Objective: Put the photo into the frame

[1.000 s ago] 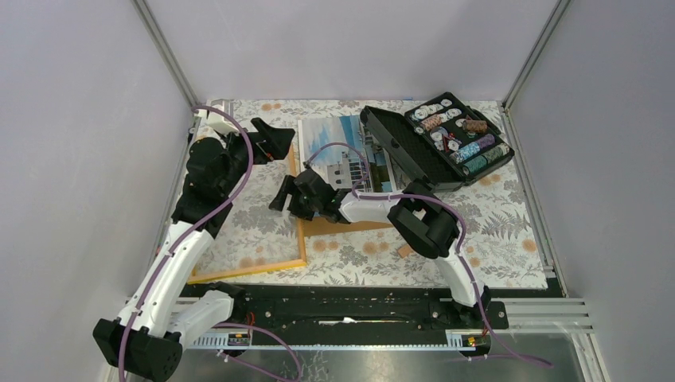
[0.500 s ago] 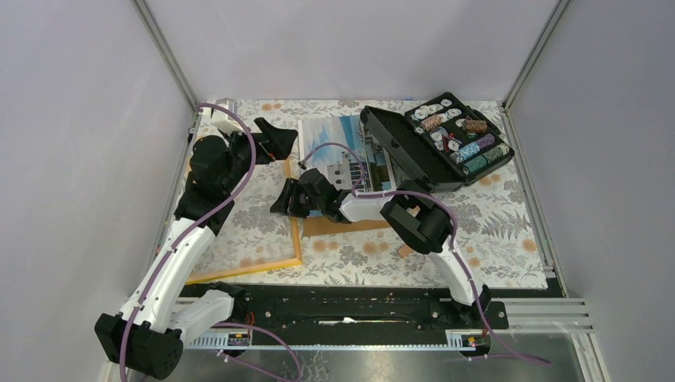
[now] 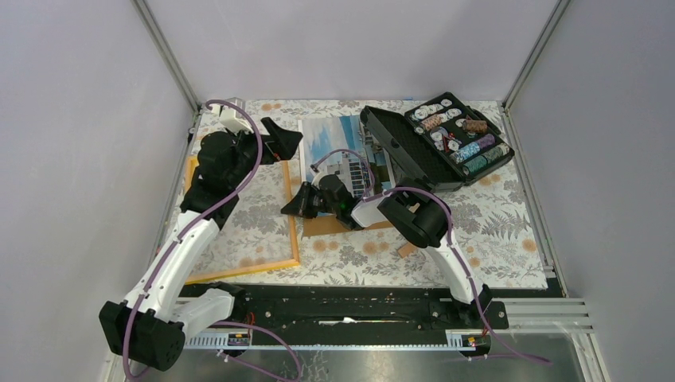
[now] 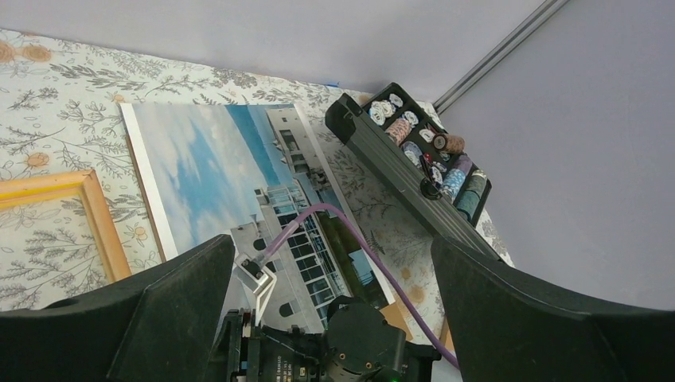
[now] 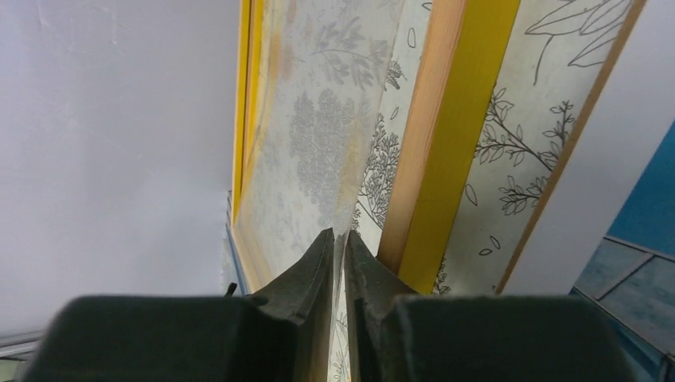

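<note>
Frame (image 3: pixel 295 231) is laid flat at left. Photo (image 3: pixel 338 143) is laid face up just beside its right rail, outside it. Open cloth is left near the arms. Photo's right edge is crowded by the case (image 3: pixel 414 155); its near end is covered by the right arm, over a board (image 3: pixel 334 227).

Right gripper (image 3: pixel 293 208) is set low at the rail. Only the wrist view shows its fingers (image 5: pixel 318 263) nearly together, the edge of the frame's clear sheet between. Left gripper (image 4: pixel 330 270) is spread wide, empty.
</note>
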### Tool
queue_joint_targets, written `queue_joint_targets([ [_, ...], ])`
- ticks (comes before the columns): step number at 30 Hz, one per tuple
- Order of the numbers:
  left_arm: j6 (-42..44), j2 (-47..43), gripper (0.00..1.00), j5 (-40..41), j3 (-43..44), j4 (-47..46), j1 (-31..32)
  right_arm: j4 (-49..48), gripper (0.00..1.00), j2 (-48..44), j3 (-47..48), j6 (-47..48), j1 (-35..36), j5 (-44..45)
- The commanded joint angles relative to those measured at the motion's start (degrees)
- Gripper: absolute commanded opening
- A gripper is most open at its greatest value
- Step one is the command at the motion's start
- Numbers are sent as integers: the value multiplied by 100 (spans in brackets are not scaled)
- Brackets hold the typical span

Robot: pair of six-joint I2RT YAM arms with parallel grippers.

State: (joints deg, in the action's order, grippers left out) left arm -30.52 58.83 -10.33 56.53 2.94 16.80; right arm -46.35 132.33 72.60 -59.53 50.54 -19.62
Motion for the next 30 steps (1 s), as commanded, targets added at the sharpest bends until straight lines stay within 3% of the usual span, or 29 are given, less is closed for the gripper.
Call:
queue_joint_targets([
  [1, 21, 34, 99, -4, 183, -274, -36, -952, 11, 119, -20, -33, -28, -254],
  [5, 194, 31, 99, 246, 209, -237, -30, -1135, 0, 101, -94, 51, -32, -222],
  [11, 671, 287, 99, 1498, 291, 121, 350, -1138, 0, 28, -200, 132, -30, -40],
  [17, 340, 408, 99, 2237, 338, 1050, 254, -1324, 0, -67, -306, 214, -32, -45],
  [20, 202, 343, 99, 2513, 253, 1548, -227, -1397, 0, -170, -464, 358, -30, 59],
  [24, -62, 385, 99, 2400, 217, 1924, -1410, -1396, 0, -270, -548, 504, -29, 82],
  [30, 345, 990, 99, 2574, 18, 1117, -2085, -1559, 0, -216, -443, 315, -27, -181],
])
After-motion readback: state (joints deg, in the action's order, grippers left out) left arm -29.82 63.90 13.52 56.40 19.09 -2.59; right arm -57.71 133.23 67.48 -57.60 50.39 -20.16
